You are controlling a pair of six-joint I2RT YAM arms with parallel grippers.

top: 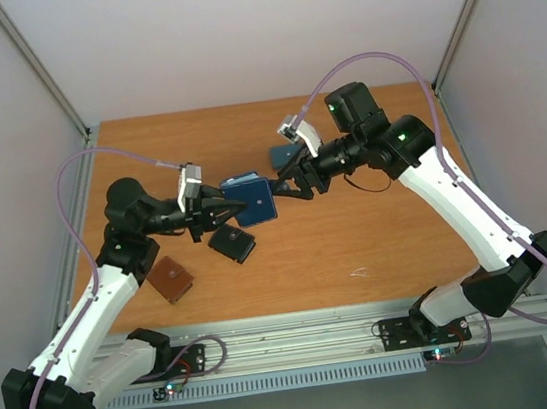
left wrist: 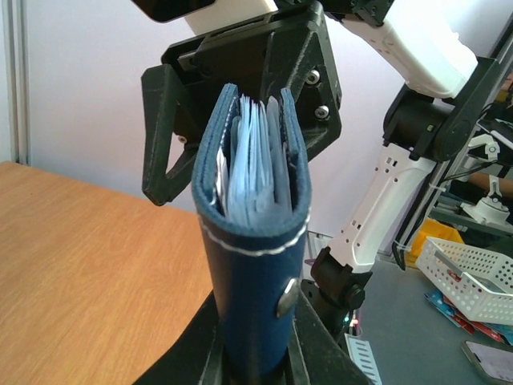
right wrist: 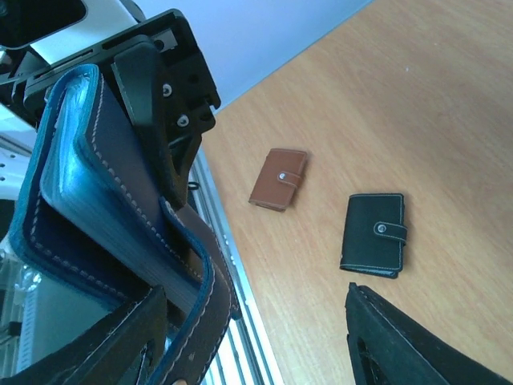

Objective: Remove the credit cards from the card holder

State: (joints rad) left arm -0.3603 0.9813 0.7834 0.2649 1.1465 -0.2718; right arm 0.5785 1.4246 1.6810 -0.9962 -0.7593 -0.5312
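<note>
Card holder: left gripper clamped on one end; right gripper spread apart at opposite end.

Navy card holder, white stitching; black wallet, brown wallet

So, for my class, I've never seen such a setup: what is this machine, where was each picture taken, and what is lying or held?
These are two robot arms mounted on a metal frame along the edge of a wooden table. One picture looks down from above; the other two come from a camera on each wrist. The left gripper is clamped on a navy card holder, held up in the air; the right gripper stands open around its other end. On the table lie a black wallet, a brown wallet and a teal wallet.
</note>
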